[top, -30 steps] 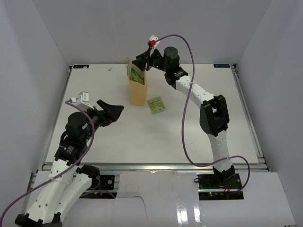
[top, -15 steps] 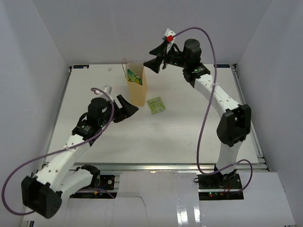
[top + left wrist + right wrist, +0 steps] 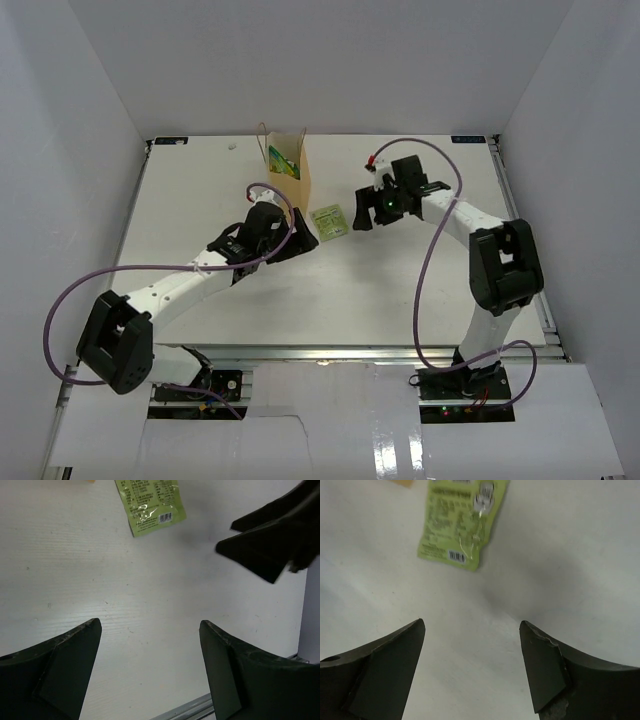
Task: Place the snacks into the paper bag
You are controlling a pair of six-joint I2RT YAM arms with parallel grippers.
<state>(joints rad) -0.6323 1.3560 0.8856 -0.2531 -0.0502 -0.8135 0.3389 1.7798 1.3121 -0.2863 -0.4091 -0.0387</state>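
Observation:
The tan paper bag stands upright at the back middle of the table, with green and yellow snack packets showing in its open top. One flat light-green packet lies on the table just right of the bag; it also shows in the left wrist view and in the right wrist view. My left gripper is open and empty, low over the table just left of the packet. My right gripper is open and empty, just right of it.
The white table is walled by white panels at the back and sides. A metal rail runs along its near edge. The right gripper's fingers show in the left wrist view.
My right gripper has come down from above the bag to the table right of the loose packet. My left arm has stretched forward, bringing its gripper to the packet's left.

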